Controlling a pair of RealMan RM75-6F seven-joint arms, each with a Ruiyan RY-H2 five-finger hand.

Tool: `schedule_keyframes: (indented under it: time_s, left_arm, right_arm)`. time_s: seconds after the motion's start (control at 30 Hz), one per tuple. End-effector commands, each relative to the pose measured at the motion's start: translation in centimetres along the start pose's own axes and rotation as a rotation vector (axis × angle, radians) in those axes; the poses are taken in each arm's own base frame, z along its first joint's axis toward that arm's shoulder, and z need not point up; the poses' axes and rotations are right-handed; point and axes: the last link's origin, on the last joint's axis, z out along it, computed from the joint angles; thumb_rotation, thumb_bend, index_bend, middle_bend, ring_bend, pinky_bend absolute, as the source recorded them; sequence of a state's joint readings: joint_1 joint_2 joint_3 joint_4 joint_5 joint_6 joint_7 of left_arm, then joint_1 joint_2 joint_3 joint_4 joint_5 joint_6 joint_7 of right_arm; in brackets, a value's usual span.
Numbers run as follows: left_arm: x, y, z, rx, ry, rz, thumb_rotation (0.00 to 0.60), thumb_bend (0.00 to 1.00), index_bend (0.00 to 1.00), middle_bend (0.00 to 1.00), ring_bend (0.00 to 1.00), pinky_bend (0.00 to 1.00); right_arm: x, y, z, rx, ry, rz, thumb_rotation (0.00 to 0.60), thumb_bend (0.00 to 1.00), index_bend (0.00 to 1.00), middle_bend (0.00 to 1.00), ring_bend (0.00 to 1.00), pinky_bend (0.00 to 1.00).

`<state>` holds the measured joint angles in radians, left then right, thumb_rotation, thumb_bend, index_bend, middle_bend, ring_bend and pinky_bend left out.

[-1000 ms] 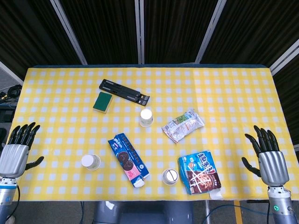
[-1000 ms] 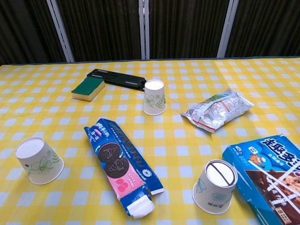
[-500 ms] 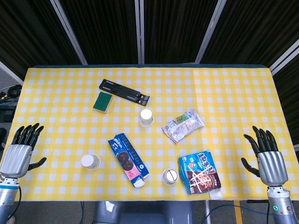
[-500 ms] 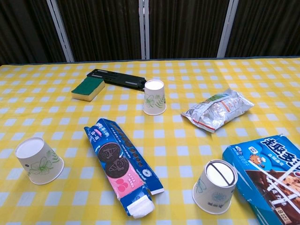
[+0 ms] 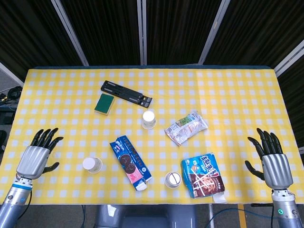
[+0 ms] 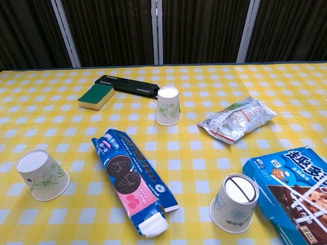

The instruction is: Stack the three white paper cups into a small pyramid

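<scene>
Cups sit scattered among snack packs, so with your left hand and right hand both spread empty, reach carelessly and you'll topple one.

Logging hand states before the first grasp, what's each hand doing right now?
Left hand: open, fingers spread, holding nothing.
Right hand: open, fingers spread, holding nothing.
</scene>
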<state>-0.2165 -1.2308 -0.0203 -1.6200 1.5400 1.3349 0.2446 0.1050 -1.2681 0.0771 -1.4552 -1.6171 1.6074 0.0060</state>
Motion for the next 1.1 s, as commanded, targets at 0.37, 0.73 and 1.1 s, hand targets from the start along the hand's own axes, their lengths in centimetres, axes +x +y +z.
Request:
schedule_keyframes:
  time_s: [0.37, 0.73, 1.1]
  left_arm:
    - [-1.2, 5.3, 2.5, -0.175, -0.115, 0.082, 0.600, 0.19, 0.26, 0.00, 0.00, 0.00]
    - [-2.7, 7.9, 3.0, -0.227, -0.186, 0.097, 0.600, 0.25, 0.31, 0.00, 0.00, 0.00]
    - [-3.3, 8.6, 3.3, -0.232, -0.211, 0.100, 0.600, 0.29, 0.44, 0.00, 0.00, 0.00]
  right_arm:
    - [0.1, 0.1, 0.0, -0.003, 0.000, 0.016, 0.600, 0.15, 0.23, 0.00, 0.00, 0.05]
    - [0.4, 0.3, 0.0, -0.007, 0.004, 0.028, 0.600, 0.15, 0.23, 0.00, 0.00, 0.05]
    - [0.4, 0.3, 0.0, -0.008, 0.006, 0.028, 0.600, 0.15, 0.23, 0.00, 0.00, 0.05]
